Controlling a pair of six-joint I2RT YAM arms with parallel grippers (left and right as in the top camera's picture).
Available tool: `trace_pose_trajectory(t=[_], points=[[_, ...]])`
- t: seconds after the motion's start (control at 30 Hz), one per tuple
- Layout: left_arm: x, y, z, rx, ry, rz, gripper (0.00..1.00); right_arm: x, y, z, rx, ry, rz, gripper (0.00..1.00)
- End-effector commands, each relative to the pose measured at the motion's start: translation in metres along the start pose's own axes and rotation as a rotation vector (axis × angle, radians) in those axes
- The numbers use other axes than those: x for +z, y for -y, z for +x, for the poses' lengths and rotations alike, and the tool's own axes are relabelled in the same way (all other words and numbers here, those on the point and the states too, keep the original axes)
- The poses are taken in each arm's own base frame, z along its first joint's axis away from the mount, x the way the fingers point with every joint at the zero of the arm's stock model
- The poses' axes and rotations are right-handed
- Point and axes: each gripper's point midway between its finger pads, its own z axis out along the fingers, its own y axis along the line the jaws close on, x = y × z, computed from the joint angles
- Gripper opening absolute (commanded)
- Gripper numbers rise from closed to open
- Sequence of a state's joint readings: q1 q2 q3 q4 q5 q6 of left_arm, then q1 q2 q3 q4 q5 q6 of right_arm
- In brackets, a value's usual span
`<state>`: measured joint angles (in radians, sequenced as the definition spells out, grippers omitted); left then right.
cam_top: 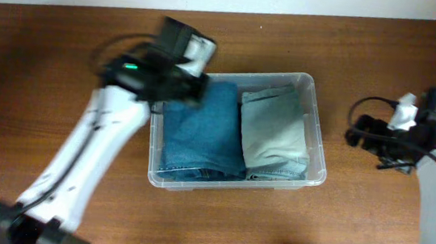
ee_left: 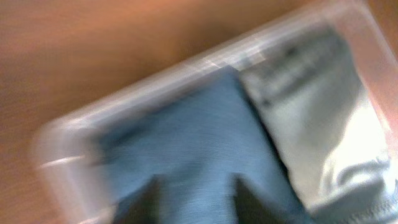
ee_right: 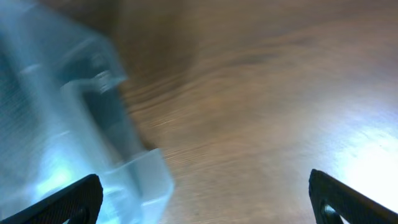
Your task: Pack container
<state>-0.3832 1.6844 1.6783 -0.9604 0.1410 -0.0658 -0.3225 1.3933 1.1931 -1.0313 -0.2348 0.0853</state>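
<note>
The large clear rectangular plastic container (cam_top: pixel 235 186) sits mid-bench, holding dark blue folded denim (cam_top: pixel 201 132) beside pale grey-green folded denim (cam_top: pixel 274 132). Toward the right edge, the right gripper (ee_right: pixel 205 199) is spread wide above the brown wooden bench (cam_top: pixel 44 79). Farther back, the left gripper (ee_left: pixel 196 199), fingers apart, hangs over the container's far-left corner.

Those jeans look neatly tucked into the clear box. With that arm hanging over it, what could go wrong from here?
1. The left fingers are open just above the dark blue jeans; closing or dragging there might snag the fold and pull it loose.
2. The left arm hangs over a corner of the container, so a careless move may bump it.
3. The right fingers, open, sit beside the container's wall; swinging inward could push it.
</note>
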Motion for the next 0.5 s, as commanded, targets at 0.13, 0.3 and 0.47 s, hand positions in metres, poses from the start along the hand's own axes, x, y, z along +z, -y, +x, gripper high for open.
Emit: trace_pose_trajectory(t=[0.13, 0.3, 0.47], points=[[-0.024, -0.099, 0.003, -0.173, 0.022, -0.159, 0.99, 0.005, -0.079, -0.018, -0.29, 0.109, -0.113, 0.98], [-0.044, -0.166, 0.024, -0.291, -0.01, -0.322, 1.0, 0.004, -0.11, -0.017, -0.423, 0.142, -0.175, 0.98], [-0.058, -0.188, 0.054, -0.378, -0.076, -0.348, 0.99, -0.001, -0.096, -0.002, -0.376, 0.107, -0.051, 0.98]])
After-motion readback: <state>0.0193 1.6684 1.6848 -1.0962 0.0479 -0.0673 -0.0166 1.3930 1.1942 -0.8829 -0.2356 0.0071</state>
